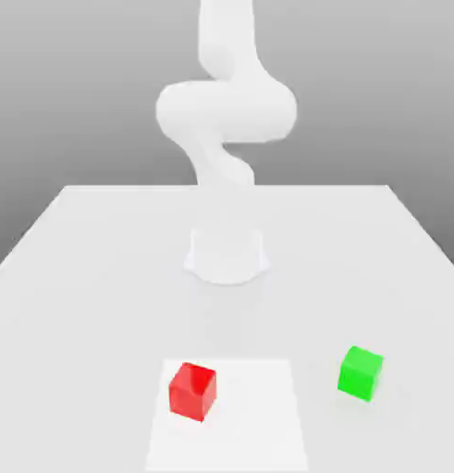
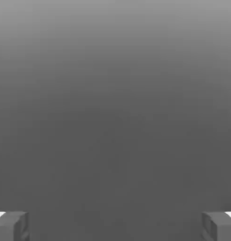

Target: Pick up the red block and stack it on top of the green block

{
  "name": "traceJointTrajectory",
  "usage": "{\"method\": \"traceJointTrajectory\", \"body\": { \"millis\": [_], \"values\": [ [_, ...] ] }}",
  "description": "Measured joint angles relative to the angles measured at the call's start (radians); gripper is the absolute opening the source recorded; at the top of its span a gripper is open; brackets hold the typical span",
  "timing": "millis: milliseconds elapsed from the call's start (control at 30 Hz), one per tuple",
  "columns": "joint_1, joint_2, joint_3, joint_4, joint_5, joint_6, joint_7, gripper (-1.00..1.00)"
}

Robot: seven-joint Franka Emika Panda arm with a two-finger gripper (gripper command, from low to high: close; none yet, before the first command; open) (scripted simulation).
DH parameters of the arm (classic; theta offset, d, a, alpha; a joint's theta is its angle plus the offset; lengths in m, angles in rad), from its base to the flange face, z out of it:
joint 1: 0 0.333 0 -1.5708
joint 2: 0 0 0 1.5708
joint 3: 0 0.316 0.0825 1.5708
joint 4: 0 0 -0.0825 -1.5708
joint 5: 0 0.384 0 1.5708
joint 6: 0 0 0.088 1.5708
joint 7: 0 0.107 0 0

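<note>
A small red block (image 1: pixel 192 391) rests on the white table near its front edge, on a brighter white square patch (image 1: pixel 258 416). To the exterior view's right of it, a little farther back, sits the green block (image 1: pixel 361 372), about the same size. The two cubes stand well apart. The white arm (image 1: pixel 226 111) rises from its round base (image 1: pixel 227 255) behind them and goes up out of the picture. In the hand view my gripper (image 2: pixel 115 226) stands open, its two grey fingertips (image 2: pixel 11 226) set far apart with nothing between them, against a plain grey background.
The white table (image 1: pixel 92 277) reaches from the arm's base forward to the front edge. Its far edge lies behind the base, with a grey backdrop beyond.
</note>
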Motion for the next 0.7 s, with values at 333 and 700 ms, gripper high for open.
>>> {"method": "traceJointTrajectory", "body": {
  "millis": [333,700],
  "values": [
    [-0.06,0.373,0.008,-0.194,-0.001,0.211,0.112,0.0],
    [-0.1,0.772,-0.005,-0.379,0.001,0.447,0.219,0.0]
  ]
}}
